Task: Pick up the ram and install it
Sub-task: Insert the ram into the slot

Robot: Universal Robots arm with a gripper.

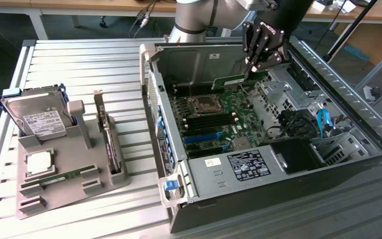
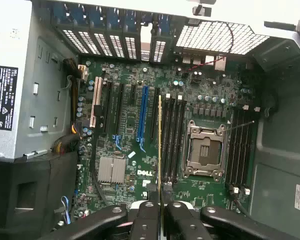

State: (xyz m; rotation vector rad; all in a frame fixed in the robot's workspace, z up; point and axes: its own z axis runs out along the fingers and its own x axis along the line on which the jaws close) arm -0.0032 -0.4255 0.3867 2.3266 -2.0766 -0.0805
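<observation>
My gripper (image 1: 252,69) hangs over the far end of the open computer case (image 1: 350,149), shut on the ram (image 1: 234,79). The ram is a thin green stick held on edge above the motherboard (image 1: 211,127). In the wrist view the ram (image 2: 160,140) appears edge-on as a narrow pale line running out from between my black fingertips (image 2: 151,196). There it hovers along the edge of the black memory slots (image 2: 172,135), which lie beside the empty CPU socket (image 2: 205,150). I cannot tell how high it hangs above the board.
On the exterior view's left, a grey holder tray (image 1: 111,181) carries a silver hard drive (image 1: 38,117), an upright expansion card (image 1: 108,139), a CPU (image 1: 40,163) and another green stick (image 1: 63,176). A power supply (image 1: 244,167) and blue cables (image 1: 322,122) sit inside the case.
</observation>
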